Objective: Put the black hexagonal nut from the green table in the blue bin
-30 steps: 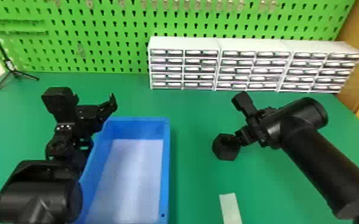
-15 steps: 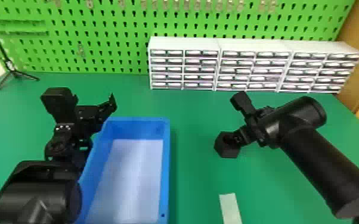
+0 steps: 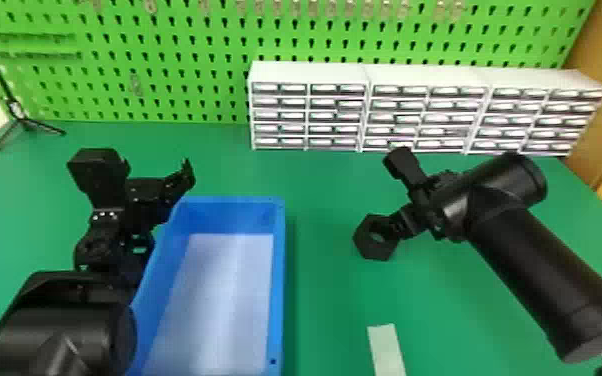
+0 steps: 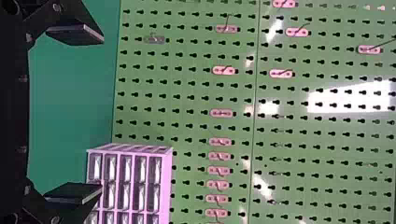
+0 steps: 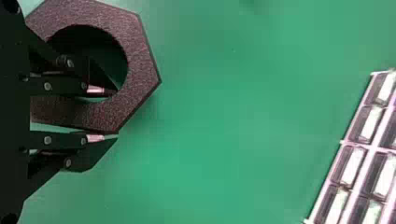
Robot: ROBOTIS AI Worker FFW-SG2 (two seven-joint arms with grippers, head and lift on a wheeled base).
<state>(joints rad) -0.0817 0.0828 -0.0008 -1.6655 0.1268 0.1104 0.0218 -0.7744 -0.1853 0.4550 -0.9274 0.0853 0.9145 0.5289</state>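
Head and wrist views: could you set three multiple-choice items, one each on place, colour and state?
1. Relative to the blue bin, the nut is:
A) inside
B) to its right
C) to its left

2. The pegboard is:
A) green
B) white
C) orange

3. The right pincer has:
A) both fingers clear of the nut
B) both in its hole
C) one through its hole, one outside

1B, head view: nut beyond the bin's right rim.
2A, green between its holes.
3C, right wrist view: nut's wall between the fingers.
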